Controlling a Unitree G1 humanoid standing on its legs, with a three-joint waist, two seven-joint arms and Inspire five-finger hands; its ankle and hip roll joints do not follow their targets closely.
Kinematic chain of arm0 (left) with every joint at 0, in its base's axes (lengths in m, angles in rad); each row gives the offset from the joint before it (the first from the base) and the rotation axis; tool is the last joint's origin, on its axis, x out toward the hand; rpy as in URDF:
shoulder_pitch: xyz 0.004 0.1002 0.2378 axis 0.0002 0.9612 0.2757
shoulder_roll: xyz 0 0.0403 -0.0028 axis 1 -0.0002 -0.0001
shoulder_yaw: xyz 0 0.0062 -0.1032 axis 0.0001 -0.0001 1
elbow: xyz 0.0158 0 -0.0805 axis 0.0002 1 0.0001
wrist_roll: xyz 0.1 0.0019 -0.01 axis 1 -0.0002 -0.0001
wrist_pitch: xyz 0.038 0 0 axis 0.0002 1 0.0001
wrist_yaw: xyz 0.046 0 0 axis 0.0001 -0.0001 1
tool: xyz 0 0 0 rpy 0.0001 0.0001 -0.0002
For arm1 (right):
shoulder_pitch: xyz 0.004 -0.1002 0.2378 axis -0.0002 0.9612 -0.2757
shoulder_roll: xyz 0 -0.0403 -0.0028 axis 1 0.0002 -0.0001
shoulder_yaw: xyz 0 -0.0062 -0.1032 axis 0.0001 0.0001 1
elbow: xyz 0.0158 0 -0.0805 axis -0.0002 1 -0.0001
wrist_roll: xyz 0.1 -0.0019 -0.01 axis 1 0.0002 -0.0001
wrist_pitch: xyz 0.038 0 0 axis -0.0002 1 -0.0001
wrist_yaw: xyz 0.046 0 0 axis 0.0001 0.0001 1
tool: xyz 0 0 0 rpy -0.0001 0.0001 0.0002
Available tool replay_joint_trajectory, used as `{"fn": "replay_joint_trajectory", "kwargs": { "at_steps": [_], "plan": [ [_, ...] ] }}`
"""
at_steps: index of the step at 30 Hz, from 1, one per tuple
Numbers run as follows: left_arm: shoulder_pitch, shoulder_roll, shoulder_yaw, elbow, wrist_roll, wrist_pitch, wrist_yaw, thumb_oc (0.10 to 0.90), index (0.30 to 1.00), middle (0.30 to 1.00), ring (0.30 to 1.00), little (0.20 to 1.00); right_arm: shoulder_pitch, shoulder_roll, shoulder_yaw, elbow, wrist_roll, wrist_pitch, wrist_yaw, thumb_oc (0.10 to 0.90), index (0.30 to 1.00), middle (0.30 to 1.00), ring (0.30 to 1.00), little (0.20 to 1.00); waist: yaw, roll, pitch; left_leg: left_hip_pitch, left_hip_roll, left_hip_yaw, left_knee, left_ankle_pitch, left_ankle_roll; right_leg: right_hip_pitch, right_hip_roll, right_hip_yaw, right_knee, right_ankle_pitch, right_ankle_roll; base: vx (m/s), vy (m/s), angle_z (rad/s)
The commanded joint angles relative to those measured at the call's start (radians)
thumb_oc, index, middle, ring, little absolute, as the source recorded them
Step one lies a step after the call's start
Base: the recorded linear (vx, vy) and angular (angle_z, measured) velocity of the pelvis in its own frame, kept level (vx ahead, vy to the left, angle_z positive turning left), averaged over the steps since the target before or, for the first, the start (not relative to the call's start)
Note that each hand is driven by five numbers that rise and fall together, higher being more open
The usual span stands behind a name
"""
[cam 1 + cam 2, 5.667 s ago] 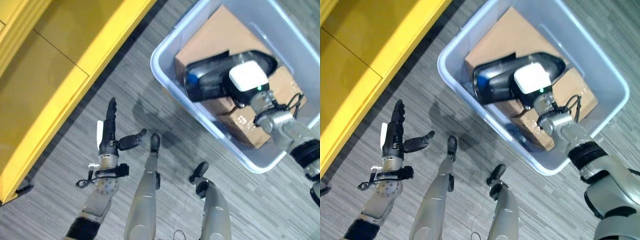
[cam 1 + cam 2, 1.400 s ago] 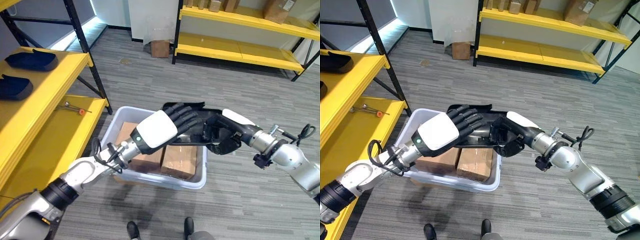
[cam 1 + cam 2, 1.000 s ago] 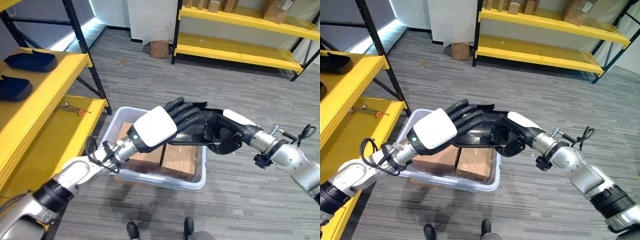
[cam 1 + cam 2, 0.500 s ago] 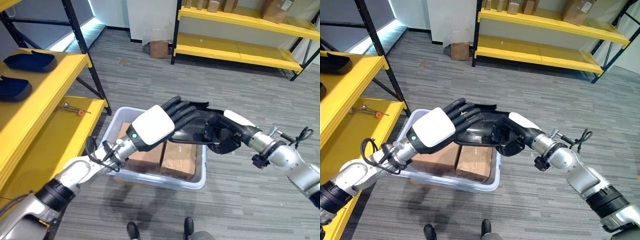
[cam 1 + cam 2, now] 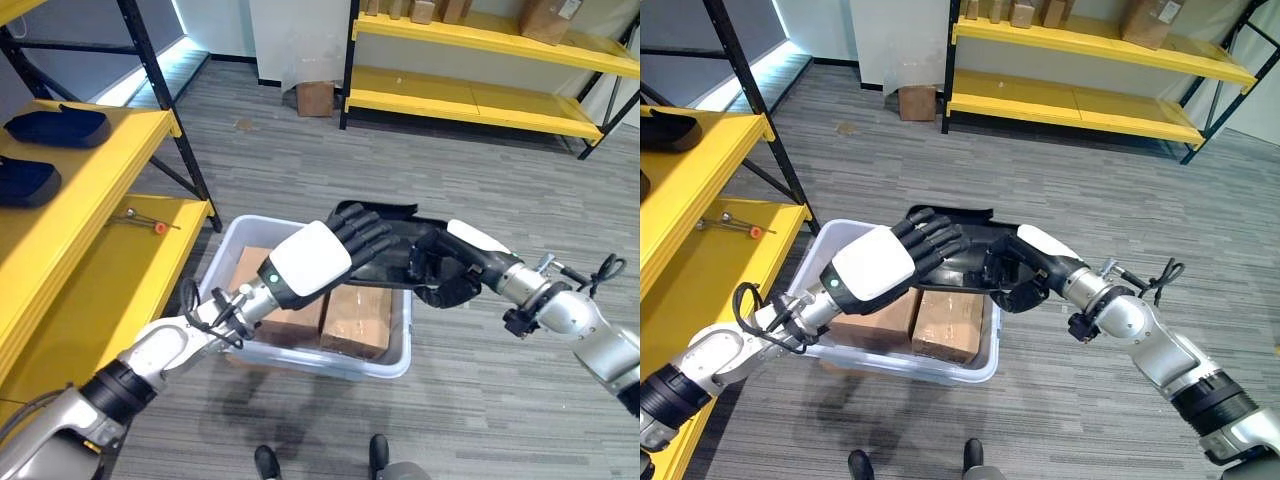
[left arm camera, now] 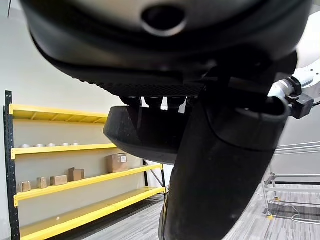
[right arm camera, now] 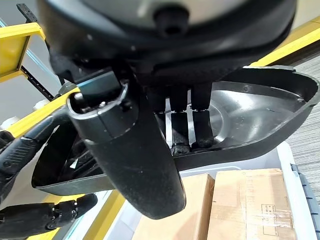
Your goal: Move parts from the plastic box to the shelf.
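A black curved shell part (image 5: 398, 228) is held in the air above the translucent plastic box (image 5: 320, 358), with a hand at each end. My left hand (image 5: 310, 258) has its fingers open over the part's near end; the left wrist view shows the part (image 6: 130, 135) between those fingers and the thumb (image 6: 220, 170). My right hand (image 5: 450, 272) is shut on the other end, fingers inside the shell (image 7: 250, 105) and thumb (image 7: 135, 165) outside it. Two cardboard boxes (image 5: 355, 320) lie in the plastic box.
The yellow shelf (image 5: 90, 190) stands at the left, with two dark blue parts (image 5: 55, 125) on its upper level and small tools (image 5: 140, 218) on the lower one. More yellow shelving (image 5: 480, 100) runs along the back, with a cardboard box (image 5: 318, 97) on the floor beside it.
The right hand has lifted the black part out of the box. In the last second my left hand's fingers have stayed open over the part.
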Motion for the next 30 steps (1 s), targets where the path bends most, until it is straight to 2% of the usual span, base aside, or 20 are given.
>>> {"fn": "replay_joint_trajectory", "kwargs": {
  "at_steps": [1, 12, 19, 24, 26, 27, 28, 30],
  "plan": [
    [-0.139, -0.044, -0.004, 0.029, -0.033, 0.024, 0.058, 0.900, 1.000, 1.000, 1.000, 1.000, -0.174, -0.008, -0.097, -0.075, 0.046, -0.076, -0.085, 0.400, 0.300, 0.300, 0.300, 0.300, 0.012, -0.005, -0.064, 0.120, 0.099, -0.023, -0.008, -0.059, -0.089, -0.031, -0.057, 0.007, 0.028, 0.054, 0.079, 0.00, 0.000, 0.00],
    [-0.198, -0.089, -0.080, 0.122, -0.004, 0.042, 0.055, 0.900, 1.000, 1.000, 1.000, 1.000, -0.200, -0.022, -0.086, -0.132, 0.083, -0.088, -0.078, 0.400, 0.300, 0.300, 0.300, 0.300, -0.003, -0.011, -0.063, 0.123, 0.103, -0.013, -0.008, -0.060, -0.090, -0.037, -0.052, 0.019, 0.025, 0.056, 0.078, 0.00, 0.000, -0.02],
    [-0.204, -0.089, -0.084, 0.126, -0.001, 0.042, 0.055, 0.900, 1.000, 1.000, 1.000, 1.000, -0.206, -0.026, -0.085, -0.143, 0.085, -0.090, -0.075, 0.400, 0.300, 0.300, 0.300, 0.300, -0.004, -0.013, -0.064, 0.124, 0.103, -0.009, -0.008, -0.061, -0.091, -0.039, -0.051, 0.022, 0.024, 0.056, 0.078, 0.00, 0.000, -0.01],
    [-0.253, -0.119, -0.106, 0.164, 0.016, 0.062, 0.069, 0.900, 1.000, 1.000, 1.000, 1.000, -0.219, -0.028, -0.074, -0.187, 0.096, -0.096, -0.065, 0.400, 0.300, 0.300, 0.300, 0.300, -0.015, -0.015, -0.070, 0.130, 0.104, -0.004, -0.008, -0.063, -0.091, -0.040, -0.050, 0.031, 0.023, 0.058, 0.078, 0.00, 0.002, -0.03],
    [-0.259, -0.127, -0.105, 0.166, 0.018, 0.068, 0.074, 0.639, 0.635, 0.635, 0.635, 0.635, -0.222, -0.026, -0.074, -0.195, 0.097, -0.097, -0.066, 0.400, 0.300, 0.300, 0.300, 0.300, -0.018, -0.015, -0.072, 0.132, 0.104, -0.002, -0.008, -0.064, -0.091, -0.040, -0.050, 0.032, 0.022, 0.059, 0.078, 0.00, 0.000, 0.00],
    [-0.263, -0.129, -0.102, 0.166, 0.019, 0.070, 0.075, 0.463, 0.388, 0.388, 0.388, 0.388, -0.223, -0.026, -0.075, -0.199, 0.098, -0.097, -0.066, 0.400, 0.300, 0.300, 0.300, 0.300, -0.020, -0.015, -0.073, 0.133, 0.105, -0.001, -0.008, -0.065, -0.090, -0.041, -0.049, 0.033, 0.022, 0.059, 0.078, 0.00, 0.000, 0.00],
    [-0.263, -0.129, -0.102, 0.166, 0.019, 0.070, 0.075, 0.400, 0.300, 0.300, 0.300, 0.300, -0.223, -0.026, -0.075, -0.199, 0.098, -0.096, -0.066, 0.400, 0.300, 0.300, 0.300, 0.300, -0.019, -0.015, -0.073, 0.133, 0.105, 0.000, -0.008, -0.065, -0.090, -0.041, -0.049, 0.034, 0.022, 0.059, 0.078, 0.00, 0.001, -0.05],
    [-0.259, -0.141, -0.092, 0.178, 0.018, 0.078, 0.084, 0.400, 0.300, 0.300, 0.300, 0.300, -0.226, -0.026, -0.072, -0.204, 0.103, -0.096, -0.065, 0.400, 0.300, 0.300, 0.300, 0.300, -0.021, -0.017, -0.075, 0.135, 0.105, 0.002, -0.008, -0.065, -0.090, -0.041, -0.048, 0.038, 0.022, 0.058, 0.077, 0.00, 0.002, -0.04]
  ]
}}
